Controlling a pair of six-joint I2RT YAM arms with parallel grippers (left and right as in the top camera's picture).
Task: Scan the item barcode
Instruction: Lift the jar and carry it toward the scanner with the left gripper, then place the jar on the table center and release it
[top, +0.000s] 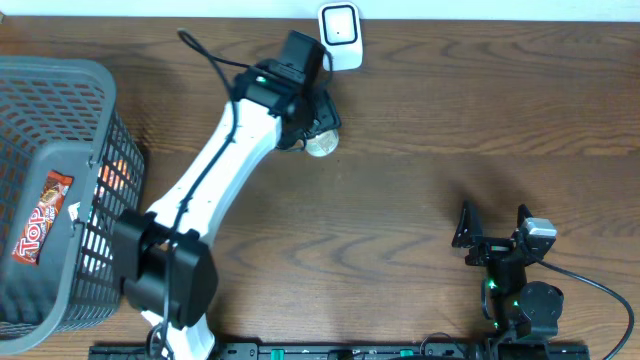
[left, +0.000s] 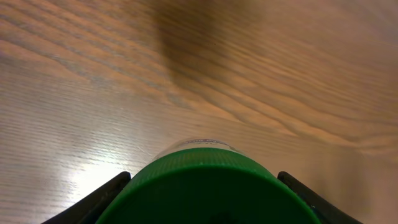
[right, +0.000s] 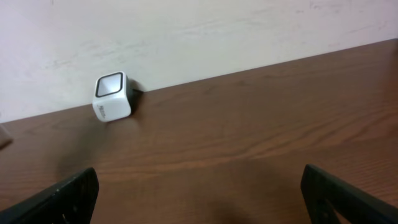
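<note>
My left gripper (top: 318, 127) is near the table's back edge, shut on a jar with a green lid (left: 205, 186). A finger rests against each side of the lid. Part of the jar (top: 323, 144) shows below the gripper in the overhead view, and only a sliver of its clear body shows past the lid in the left wrist view. No barcode is visible. The white cube scanner (top: 340, 30) stands against the back wall just beyond the jar, also visible as the scanner (right: 112, 96). My right gripper (top: 494, 222) rests open at the front right, its jaws (right: 199, 186) wide with nothing between them.
A grey mesh basket (top: 60, 150) stands at the left edge, holding a red "Top" snack pack (top: 42, 215) and orange items behind its wall. A black cable (top: 205, 55) loops from the left arm. Bare wooden tabletop lies between the two arms.
</note>
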